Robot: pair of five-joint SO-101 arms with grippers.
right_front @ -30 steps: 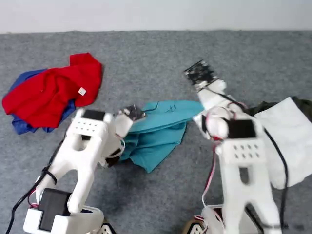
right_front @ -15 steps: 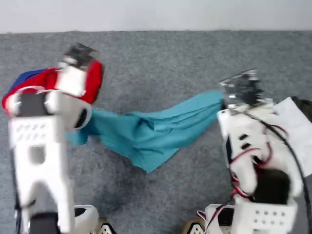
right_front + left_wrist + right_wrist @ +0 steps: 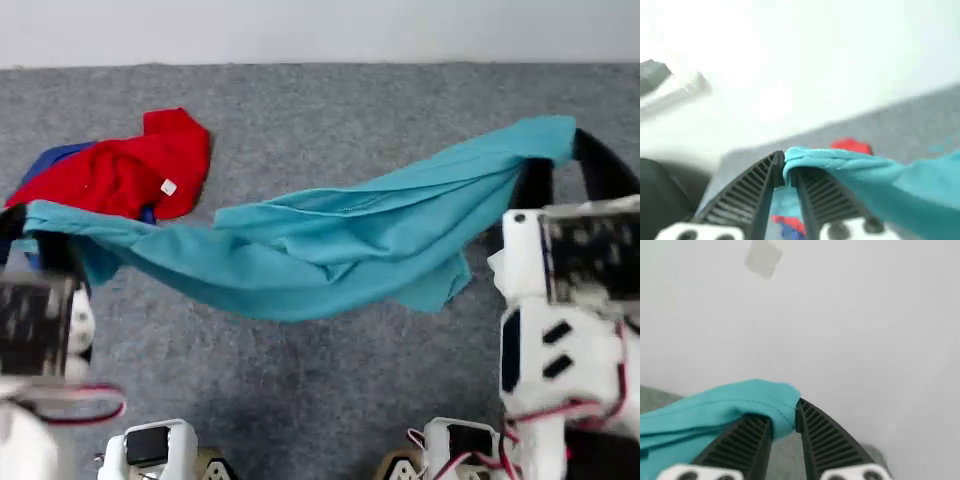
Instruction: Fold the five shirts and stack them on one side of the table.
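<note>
A teal shirt [image 3: 340, 240] hangs stretched in the air above the grey table between both arms. My left gripper [image 3: 22, 222] is shut on its left end; the left wrist view shows the teal cloth [image 3: 850, 167] pinched between the black fingers [image 3: 760, 185]. At the far right, my right gripper [image 3: 565, 150] is shut on the other end, with the cloth [image 3: 735, 405] bunched between its fingers [image 3: 815, 432]. A red shirt [image 3: 120, 170] lies crumpled on a blue shirt [image 3: 55, 158] at the back left of the table.
The grey carpet-like table top [image 3: 330, 110] stretches to the white wall behind. The two white arm bases [image 3: 150, 450] stand at the table's front edge. The red shirt [image 3: 852, 146] shows small behind the teal cloth in the left wrist view.
Both arms have lifted and pulled apart, raising the teal shirt off the table and stretching it wide. The white shirt at the right is now hidden behind the right arm.
</note>
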